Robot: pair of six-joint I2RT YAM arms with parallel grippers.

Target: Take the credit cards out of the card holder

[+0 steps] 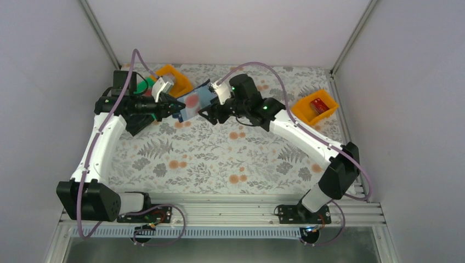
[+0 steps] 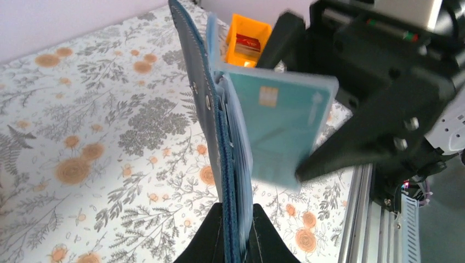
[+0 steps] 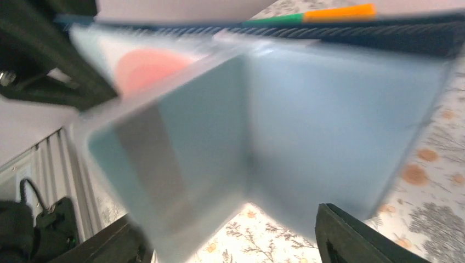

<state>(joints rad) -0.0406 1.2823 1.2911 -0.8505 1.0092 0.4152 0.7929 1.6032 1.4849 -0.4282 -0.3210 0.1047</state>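
The left gripper (image 2: 237,222) is clamped on one edge of the open card holder (image 2: 192,66), held upright above the surface (image 1: 219,159). A teal credit card (image 2: 279,126) juts from its pocket between the spread fingers of the right gripper (image 3: 227,219). Rightward, an orange bin (image 1: 300,109) holds a red item (image 1: 318,104).

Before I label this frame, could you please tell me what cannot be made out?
- How full the wallet is: edge-on in the left wrist view, tiny in the top view.
- Whether the right pincer grips the teal card: right wrist view is blurred.
- Green bin: left arm covers most of it, top view.
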